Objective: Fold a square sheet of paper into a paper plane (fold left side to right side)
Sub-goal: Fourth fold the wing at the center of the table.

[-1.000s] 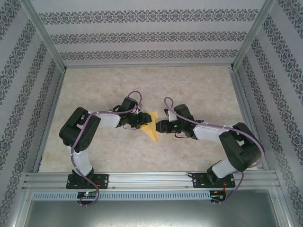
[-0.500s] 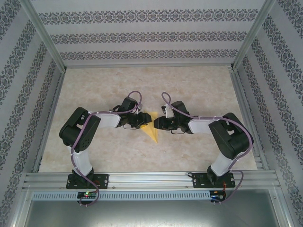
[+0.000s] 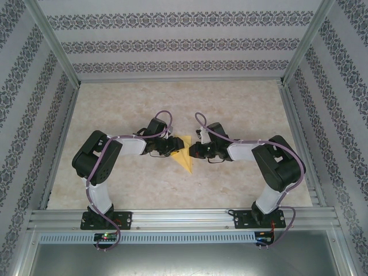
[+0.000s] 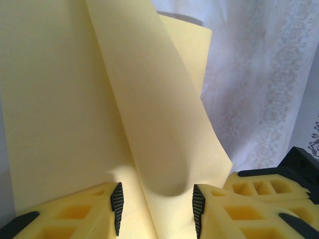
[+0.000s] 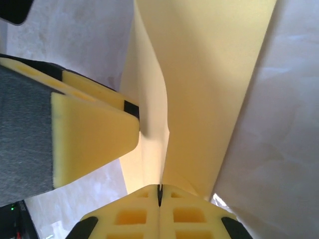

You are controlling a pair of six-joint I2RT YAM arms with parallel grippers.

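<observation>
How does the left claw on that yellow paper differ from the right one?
The left end effector has its jaws apart, with a rounded fold of the thin bright-yellow sheet of paper bulging between them; the right end effector has its jaws shut, pinching the sheet. The left comes at the paper from the left, the right from the right. Both have blocky yellow fingers.

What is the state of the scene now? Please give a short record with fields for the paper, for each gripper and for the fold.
paper: yellow paper, partly folded, pointed outline, lying on the table between the two arms
left side: left gripper over the paper, jaws apart, a curled flap rising between its fingers
right side: right gripper shut on a raised fold of the paper
fold: the flap stands up, not yet pressed flat
</observation>
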